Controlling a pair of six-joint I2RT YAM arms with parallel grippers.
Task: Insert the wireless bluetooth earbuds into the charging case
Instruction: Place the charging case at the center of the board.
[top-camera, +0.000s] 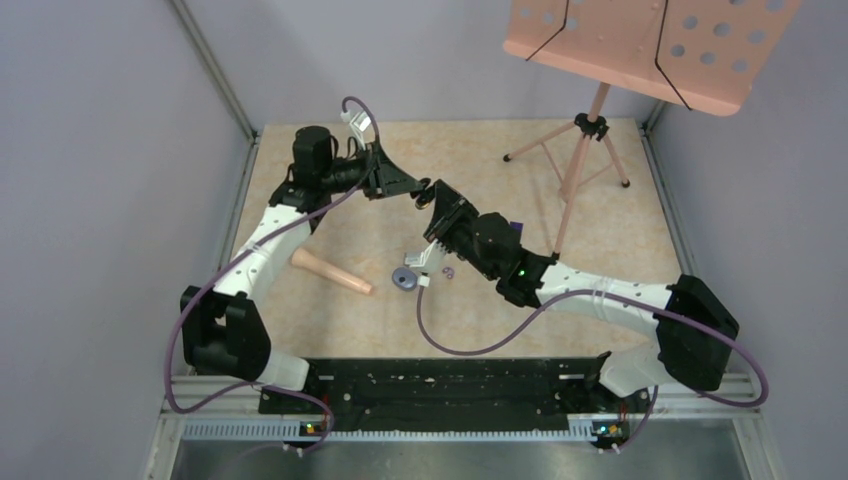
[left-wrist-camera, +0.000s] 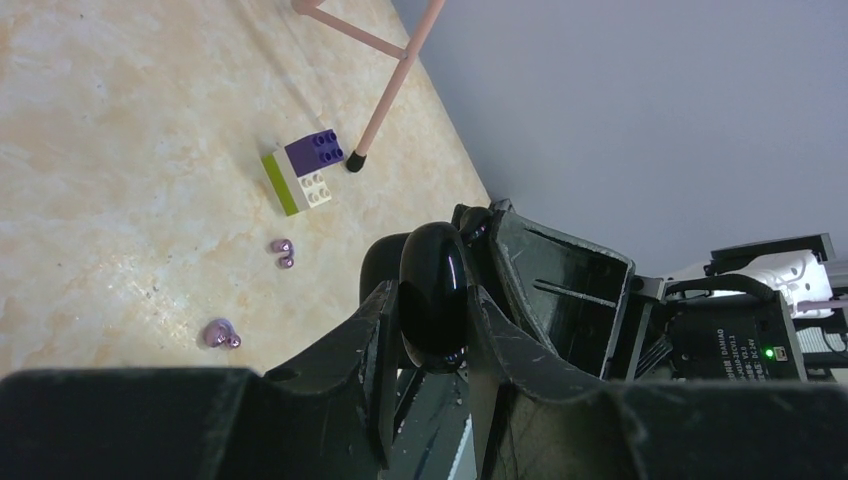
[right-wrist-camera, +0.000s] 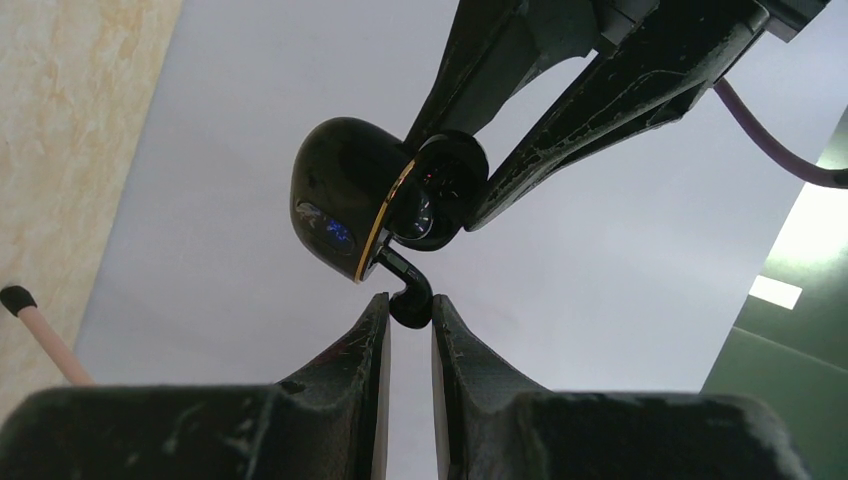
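Black gold-rimmed case (right-wrist-camera: 335, 200) clamped in L tool (left-wrist-camera: 432, 310); R tool (right-wrist-camera: 410, 312) pinches black bud (right-wrist-camera: 409, 298).

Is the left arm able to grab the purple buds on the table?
Probably not yet: the left tool is shut on the black charging case. The purple buds themselves lie uncovered on the table.

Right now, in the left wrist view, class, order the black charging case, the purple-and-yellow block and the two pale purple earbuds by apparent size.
1. black charging case, but it is nearest the camera, so unsure.
2. purple-and-yellow block.
3. lower pale purple earbud.
4. upper pale purple earbud.
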